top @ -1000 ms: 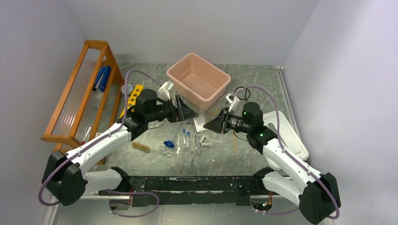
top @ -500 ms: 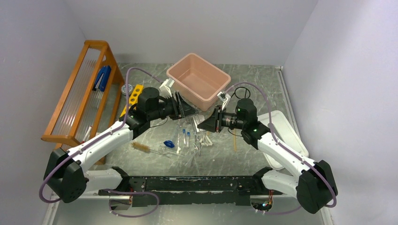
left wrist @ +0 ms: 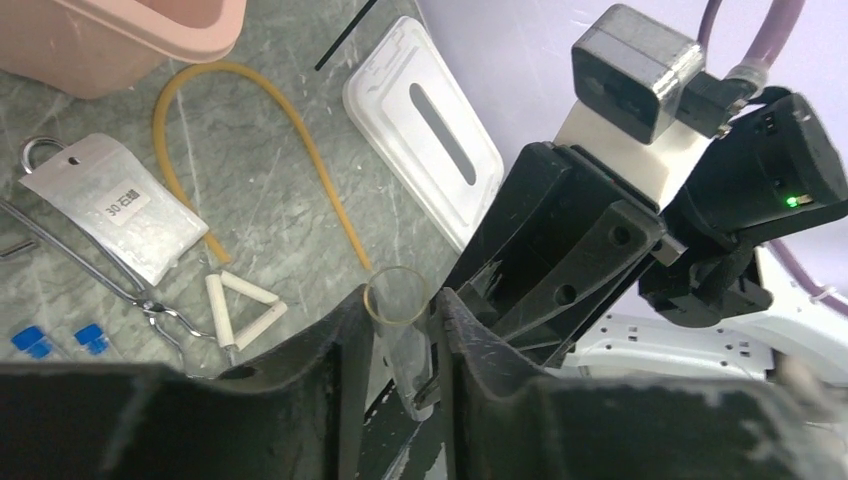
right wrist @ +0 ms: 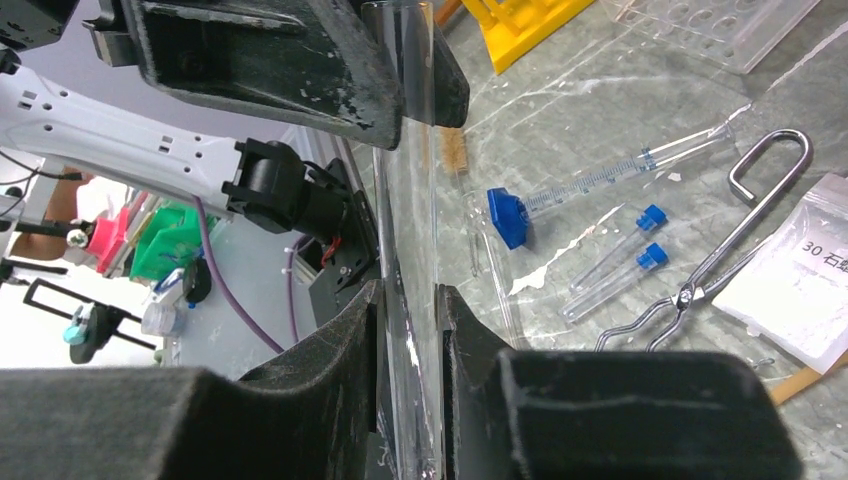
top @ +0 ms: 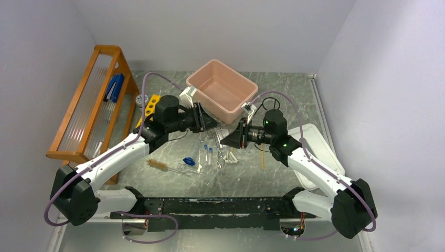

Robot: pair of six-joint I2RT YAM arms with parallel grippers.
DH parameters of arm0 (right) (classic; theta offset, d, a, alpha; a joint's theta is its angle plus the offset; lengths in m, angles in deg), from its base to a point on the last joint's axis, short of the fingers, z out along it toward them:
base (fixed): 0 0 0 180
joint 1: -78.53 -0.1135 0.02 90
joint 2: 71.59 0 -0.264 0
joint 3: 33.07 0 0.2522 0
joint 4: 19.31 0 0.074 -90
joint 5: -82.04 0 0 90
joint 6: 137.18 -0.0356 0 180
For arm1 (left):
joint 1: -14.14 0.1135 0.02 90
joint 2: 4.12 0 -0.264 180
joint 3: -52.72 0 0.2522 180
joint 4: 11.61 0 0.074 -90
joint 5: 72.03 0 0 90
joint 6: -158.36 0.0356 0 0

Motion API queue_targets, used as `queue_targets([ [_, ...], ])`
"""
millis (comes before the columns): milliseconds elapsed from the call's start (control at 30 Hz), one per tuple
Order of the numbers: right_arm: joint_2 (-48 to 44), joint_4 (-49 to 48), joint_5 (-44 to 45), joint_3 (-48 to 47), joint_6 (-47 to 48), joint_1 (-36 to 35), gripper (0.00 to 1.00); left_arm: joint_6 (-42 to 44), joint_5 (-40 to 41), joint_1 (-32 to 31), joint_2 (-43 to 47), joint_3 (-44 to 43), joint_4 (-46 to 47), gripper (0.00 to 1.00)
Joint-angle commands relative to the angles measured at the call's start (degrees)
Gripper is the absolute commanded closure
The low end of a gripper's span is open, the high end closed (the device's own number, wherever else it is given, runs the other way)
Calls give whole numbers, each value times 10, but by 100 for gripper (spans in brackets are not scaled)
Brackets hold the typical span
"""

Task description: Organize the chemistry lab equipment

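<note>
A clear glass tube [right wrist: 410, 200] hangs above the table middle, held between both arms. My right gripper [right wrist: 408, 292] is shut on one end of it. My left gripper [left wrist: 400, 305] is closed on the other end, with the tube's open mouth [left wrist: 398, 295] showing between its fingers. In the top view the left gripper [top: 215, 125] and the right gripper [top: 225, 138] nearly touch. Below lie two blue-capped tubes [right wrist: 620, 255], metal tongs [right wrist: 715, 265], a white triangle [left wrist: 240, 305], tan tubing [left wrist: 250, 110] and a brush [top: 157, 165].
The pink tub [top: 222, 90] stands just behind the grippers, and the white lid [top: 320, 149] lies at the right. A yellow rack [top: 148, 107] and a wooden stand [top: 86, 107] are at the left. A blue-based graduated cylinder and a small bag [left wrist: 115, 205] lie among the items.
My left gripper has closed from wide open onto the tube. The right arm moved left with the tube toward the left gripper, then held still.
</note>
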Motion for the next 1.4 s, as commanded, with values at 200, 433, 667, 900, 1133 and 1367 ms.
queue_targets([
  [200,0,13,6,-31,31,-6,59,56,21,-2,8,-28,-43,95],
  [433,-23,82,109,-60,52,-6,31,181,218,-1,38,-113,-171,95],
  [667,-60,103,218,-47,47,-5,31,316,528,-1,77,-151,-196,95],
  [900,-62,103,224,-40,41,-6,31,415,733,13,67,-100,-36,95],
  [1133,-40,73,209,-38,25,-6,31,353,721,152,-10,-89,51,95],
  [1367,-21,67,198,-37,11,-6,31,385,660,191,-86,-118,100,95],
])
